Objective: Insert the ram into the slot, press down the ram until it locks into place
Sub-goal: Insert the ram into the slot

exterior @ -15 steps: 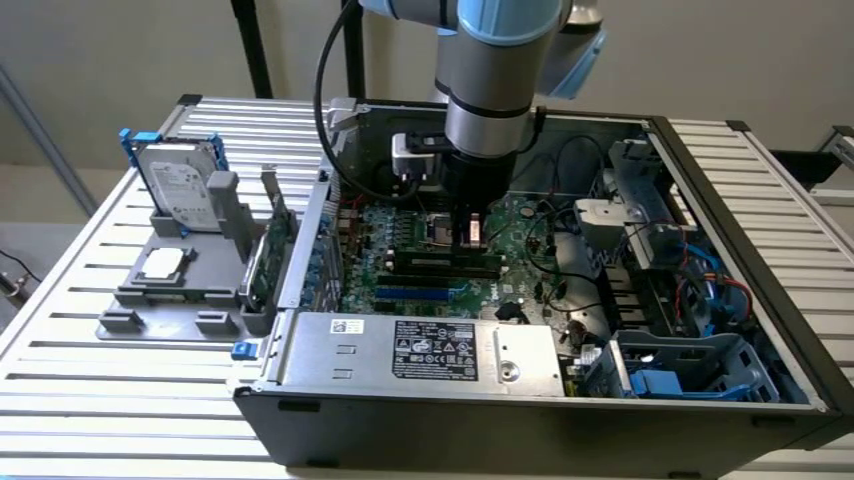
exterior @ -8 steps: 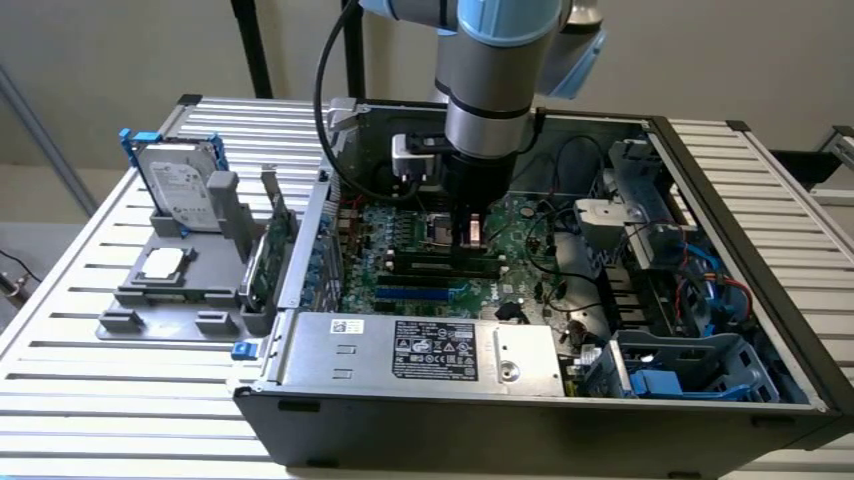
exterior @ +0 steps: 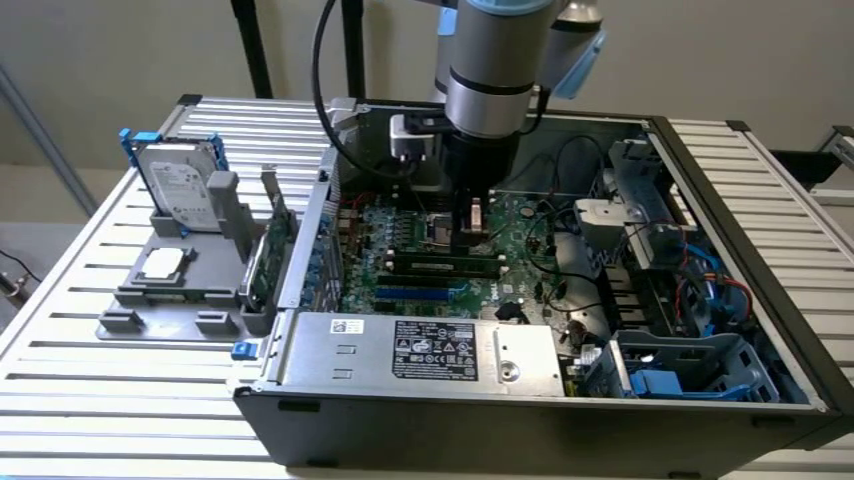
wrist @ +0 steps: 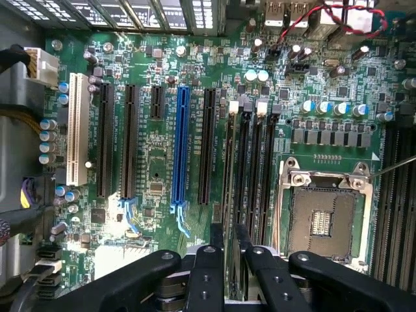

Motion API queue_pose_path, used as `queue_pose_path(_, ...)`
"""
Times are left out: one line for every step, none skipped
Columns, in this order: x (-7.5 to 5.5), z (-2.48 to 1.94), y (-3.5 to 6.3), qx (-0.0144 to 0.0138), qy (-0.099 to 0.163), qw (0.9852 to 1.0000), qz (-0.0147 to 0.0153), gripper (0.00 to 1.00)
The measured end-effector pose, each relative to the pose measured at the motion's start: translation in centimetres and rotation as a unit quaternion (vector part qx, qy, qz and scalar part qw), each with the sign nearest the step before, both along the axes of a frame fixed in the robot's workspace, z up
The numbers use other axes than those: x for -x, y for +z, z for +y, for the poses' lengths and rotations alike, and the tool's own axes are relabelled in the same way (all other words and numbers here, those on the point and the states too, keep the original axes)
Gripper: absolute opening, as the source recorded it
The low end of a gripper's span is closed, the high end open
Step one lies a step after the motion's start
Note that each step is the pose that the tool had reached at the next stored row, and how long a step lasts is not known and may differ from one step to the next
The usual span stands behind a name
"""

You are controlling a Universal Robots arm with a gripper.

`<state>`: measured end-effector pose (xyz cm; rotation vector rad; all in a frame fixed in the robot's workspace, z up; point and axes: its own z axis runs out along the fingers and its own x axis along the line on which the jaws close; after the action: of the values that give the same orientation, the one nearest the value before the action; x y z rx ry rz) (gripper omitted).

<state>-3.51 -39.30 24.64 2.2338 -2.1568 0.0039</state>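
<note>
Pincer point(wrist: 229, 242) hovers over slot point(wrist: 229, 162); exterior view shows ram point(exterior: 441, 265) below.

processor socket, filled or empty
Empty: in the wrist view the processor socket shows its bare contact field inside its silver frame, with no chip seated.

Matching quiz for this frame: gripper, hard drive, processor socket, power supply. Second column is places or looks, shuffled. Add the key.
Things
1. gripper
2. hard drive
3. processor socket
4. power supply

Places or looks
A. labelled silver box inside the case, nearest the exterior camera
B. standing in the grey holder outside the case, at the exterior view's left
C. over the black memory slots
D. square metal frame on the board

Pairs: 1-C, 2-B, 3-D, 4-A
</note>
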Motion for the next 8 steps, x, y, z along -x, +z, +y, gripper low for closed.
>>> queue_pose_path(0.13, 0.00, 0.04, 0.0000, 0.000, 1.0000, 0.0000, 0.21)
queue_pose_path(0.22, 0.00, 0.04, -0.0002, 0.000, 1.0000, -0.0001, 0.19)
queue_pose_path(0.27, 0.01, 0.04, -0.0002, 0.000, 1.0000, -0.0001, 0.13)
queue_pose_path(0.27, 0.01, 0.05, -0.0002, 0.000, 1.0000, -0.0001, 0.13)
queue_pose_path(0.27, 0.00, 0.05, -0.0001, 0.000, 1.0000, -0.0001, 0.11)
queue_pose_path(0.28, 0.00, 0.06, -0.0001, 0.000, 1.0000, 0.0000, 0.11)
queue_pose_path(0.28, 0.00, 0.05, -0.0001, 0.000, 1.0000, 0.0000, 0.11)
queue_pose_path(0.28, 0.00, 0.06, -0.0001, 0.000, 1.0000, 0.0000, 0.11)
